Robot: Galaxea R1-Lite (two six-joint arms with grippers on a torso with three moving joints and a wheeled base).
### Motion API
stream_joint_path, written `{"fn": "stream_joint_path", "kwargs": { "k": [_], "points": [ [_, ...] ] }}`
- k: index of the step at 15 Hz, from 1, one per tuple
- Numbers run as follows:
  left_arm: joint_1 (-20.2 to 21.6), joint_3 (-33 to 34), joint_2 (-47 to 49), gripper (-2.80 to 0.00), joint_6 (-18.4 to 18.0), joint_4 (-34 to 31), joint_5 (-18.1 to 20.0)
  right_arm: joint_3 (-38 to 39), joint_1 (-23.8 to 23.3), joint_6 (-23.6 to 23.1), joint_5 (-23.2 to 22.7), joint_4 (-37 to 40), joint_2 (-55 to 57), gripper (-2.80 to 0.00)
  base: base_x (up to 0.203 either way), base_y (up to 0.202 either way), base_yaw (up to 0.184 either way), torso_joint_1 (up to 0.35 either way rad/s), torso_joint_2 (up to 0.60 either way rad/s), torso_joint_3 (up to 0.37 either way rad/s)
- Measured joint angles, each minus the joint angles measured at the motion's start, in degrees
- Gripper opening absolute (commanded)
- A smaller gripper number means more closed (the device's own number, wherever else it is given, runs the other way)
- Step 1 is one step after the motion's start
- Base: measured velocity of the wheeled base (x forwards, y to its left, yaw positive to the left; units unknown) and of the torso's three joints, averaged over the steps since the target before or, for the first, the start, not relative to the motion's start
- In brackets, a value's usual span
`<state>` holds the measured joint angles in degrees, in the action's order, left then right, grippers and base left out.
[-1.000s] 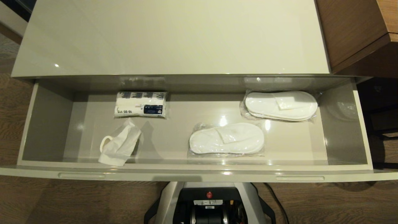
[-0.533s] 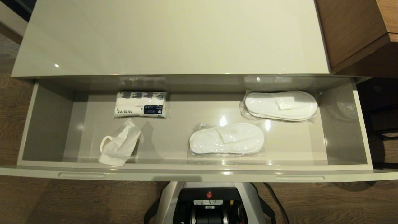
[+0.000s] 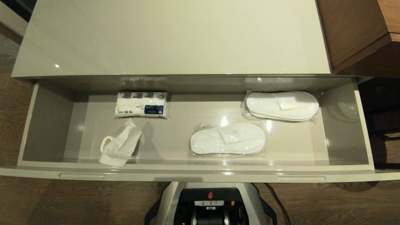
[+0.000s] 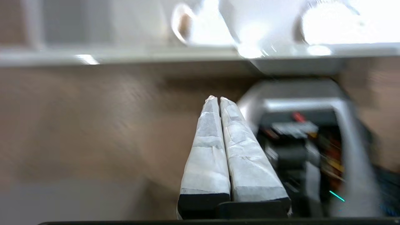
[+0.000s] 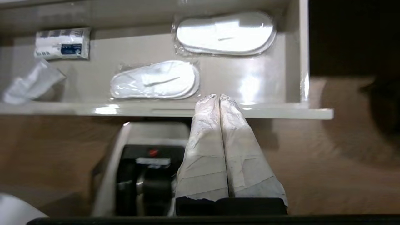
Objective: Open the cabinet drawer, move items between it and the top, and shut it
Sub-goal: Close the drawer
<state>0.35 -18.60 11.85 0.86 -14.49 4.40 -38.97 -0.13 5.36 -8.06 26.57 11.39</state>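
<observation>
The cabinet drawer [image 3: 193, 175] stands pulled fully out below the glossy cream top [image 3: 175, 37], which is bare. A white toilet paper roll [image 3: 118, 147] with a loose trailing sheet lies in the drawer's front left part, also seen in the right wrist view [image 5: 31, 84]. Neither arm shows in the head view. My left gripper [image 4: 217, 98] is shut and empty, high over the wooden floor in front of the drawer's front edge [image 4: 125, 56]. My right gripper [image 5: 218, 96] is shut and empty, its tips overlapping the drawer's front edge [image 5: 275, 111] in the right wrist view.
In the drawer lie two plastic-wrapped pairs of white slippers [image 3: 228, 139] [image 3: 282, 106] and a white packet with a dark blue label [image 3: 140, 104]. Brown wooden furniture [image 3: 359, 34] stands at the right. My base [image 3: 209, 203] sits under the drawer's front.
</observation>
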Motion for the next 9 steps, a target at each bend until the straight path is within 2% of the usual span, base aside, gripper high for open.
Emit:
{"fn": "stream_joint_path", "kwargs": {
  "k": [2,4,6,9],
  "points": [
    [0.1,-1.5,7.3,-2.80,5.0,-0.6,2.5,-4.7,-0.2,3.6,-0.3,3.3,10.2,-2.80,0.000,0.000,0.000,0.000,0.00,0.000],
    [0.1,-1.7,15.7,-2.80,9.8,2.2,4.4,-1.4,-0.4,5.5,-0.2,3.3,19.5,-2.80,0.000,0.000,0.000,0.000,0.00,0.000],
    [0.1,-0.4,23.8,-2.80,13.1,7.8,5.4,3.1,-0.4,6.0,2.4,-1.0,27.6,-2.80,0.000,0.000,0.000,0.000,0.00,0.000],
    [0.1,4.1,37.1,-2.80,17.6,21.0,6.2,8.1,0.5,7.1,6.1,-11.3,40.5,-2.80,0.000,0.000,0.000,0.000,0.00,0.000]
  ]
}}
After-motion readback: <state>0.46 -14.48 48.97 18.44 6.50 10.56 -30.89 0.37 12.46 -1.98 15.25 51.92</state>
